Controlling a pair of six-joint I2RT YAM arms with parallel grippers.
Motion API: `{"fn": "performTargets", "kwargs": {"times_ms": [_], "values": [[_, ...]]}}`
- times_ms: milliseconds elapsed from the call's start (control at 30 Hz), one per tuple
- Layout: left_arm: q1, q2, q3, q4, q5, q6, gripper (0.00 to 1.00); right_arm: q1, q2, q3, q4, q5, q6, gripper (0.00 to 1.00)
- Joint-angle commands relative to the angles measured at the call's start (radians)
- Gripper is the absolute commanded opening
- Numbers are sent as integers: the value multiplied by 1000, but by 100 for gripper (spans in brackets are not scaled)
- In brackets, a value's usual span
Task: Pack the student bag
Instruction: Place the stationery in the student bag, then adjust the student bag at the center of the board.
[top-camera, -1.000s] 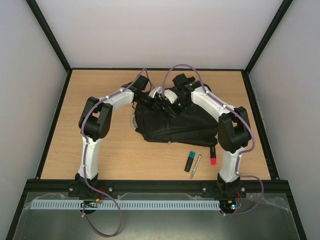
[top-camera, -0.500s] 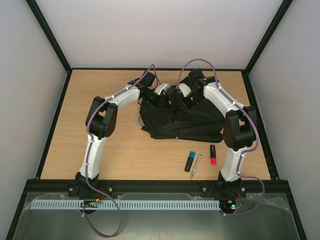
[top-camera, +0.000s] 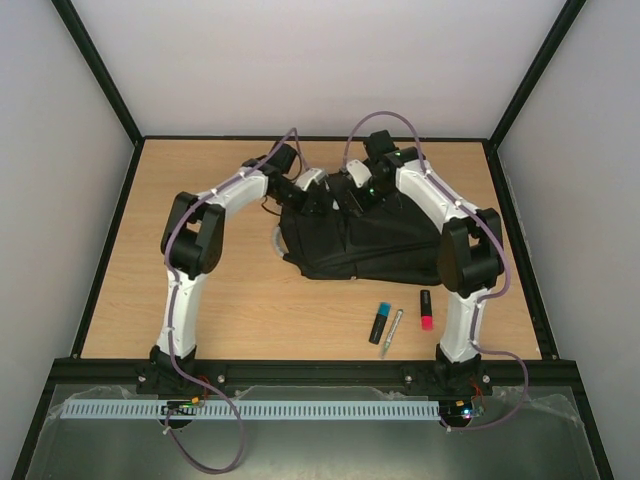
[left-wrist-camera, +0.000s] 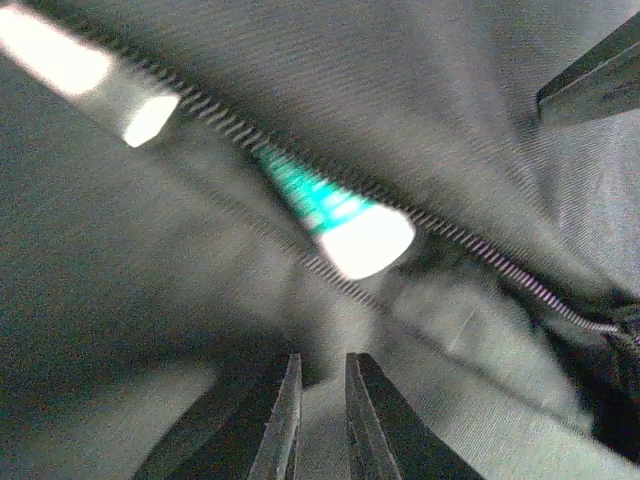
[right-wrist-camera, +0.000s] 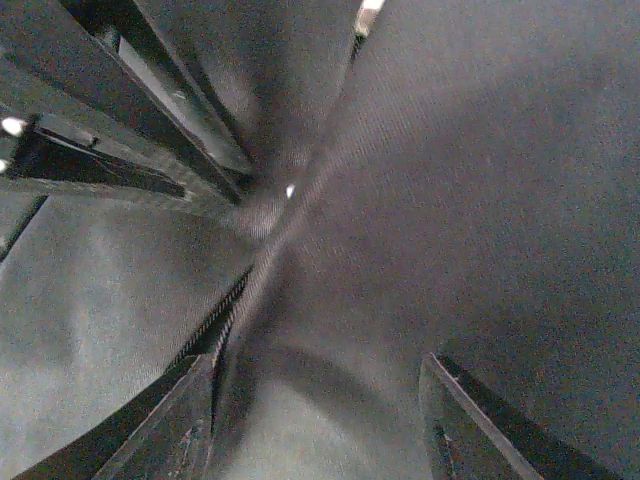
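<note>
The student bag (top-camera: 375, 245) lies flat in the middle of the table, a large black backpack with a grey-white loop handle (top-camera: 274, 243) at its left side. Both grippers are at its far top edge. My left gripper (top-camera: 318, 202) is slightly open over the black fabric (left-wrist-camera: 322, 362) just below a line of zip teeth (left-wrist-camera: 470, 245). A green and white thing (left-wrist-camera: 340, 215) shows in the zip gap. My right gripper (top-camera: 352, 200) is open, its jaws wide apart over the bag's fabric (right-wrist-camera: 320, 375), with the left finger (right-wrist-camera: 185, 420) next to a zip slit.
Near the front right of the bag lie a blue and black highlighter (top-camera: 380, 322), a silver pen (top-camera: 391, 332) and a red highlighter (top-camera: 426, 310). Black frame rails edge the wooden table (top-camera: 200, 310).
My right gripper has shifted along the bag's top edge toward the back of the table. The bag moved with it, and its front right corner has uncovered the red highlighter.
</note>
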Motion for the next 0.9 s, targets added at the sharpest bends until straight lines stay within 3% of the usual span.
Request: {"fn": "performTargets", "kwargs": {"times_ms": [0, 67, 167, 267, 400, 567, 767, 867], "values": [[67, -79, -18, -160, 25, 94, 18, 50, 46, 65, 20, 102, 41, 61], [107, -110, -31, -223, 20, 137, 22, 77, 62, 81, 48, 179, 71, 68], [181, -160, -95, -239, -29, 108, 36, 117, 102, 117, 87, 332, 112, 72], [269, -199, -201, -162, -49, -20, 49, 141, 141, 149, 118, 455, 139, 70], [294, -190, -252, -143, 22, -69, 57, 150, 174, 155, 134, 542, 151, 61], [274, -131, -260, -114, 150, -118, 59, 150, 168, 101, 142, 591, 154, 51], [199, -55, -218, -109, 215, -126, 59, 150, 134, 50, 146, 589, 156, 48], [159, -14, -180, -118, 196, -131, 49, 150, 126, 50, 140, 575, 150, 48]]}}
